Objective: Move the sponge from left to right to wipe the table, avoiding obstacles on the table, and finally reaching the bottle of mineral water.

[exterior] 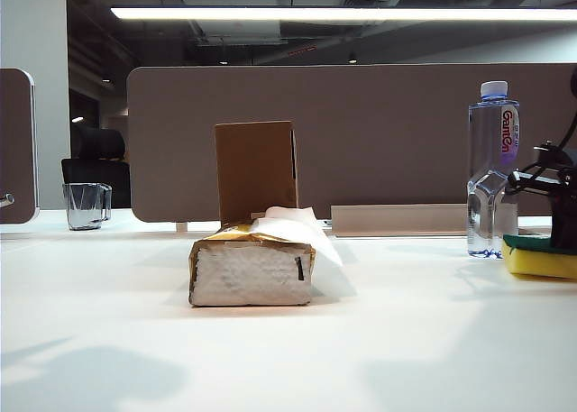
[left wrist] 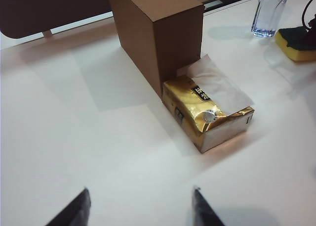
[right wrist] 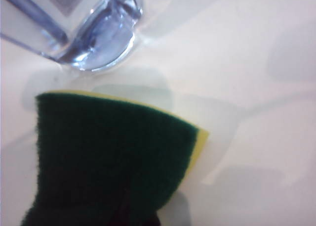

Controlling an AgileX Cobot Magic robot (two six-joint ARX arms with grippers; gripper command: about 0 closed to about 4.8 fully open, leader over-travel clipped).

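Sponge [exterior: 539, 259] beside bottle [exterior: 492, 173], right jaws clamped.

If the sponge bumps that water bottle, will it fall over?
Probably it could. The bottle of mineral water is tall and narrow on a small base, so a high push would likely tip it. It looks only partly full, so maybe fairly light. The sponge, pinched in the right gripper, looks soft and sits low, so a gentle nudge may just slide it.

i read red lettering running vertically on the bottle's [exterior: 493, 169] label, something like "ganten", near the table's right edge. the tissue pack [left wrist: 207, 112] carries a small black patch with gold characters on its top, too small for me to make out. nothing else i can read.
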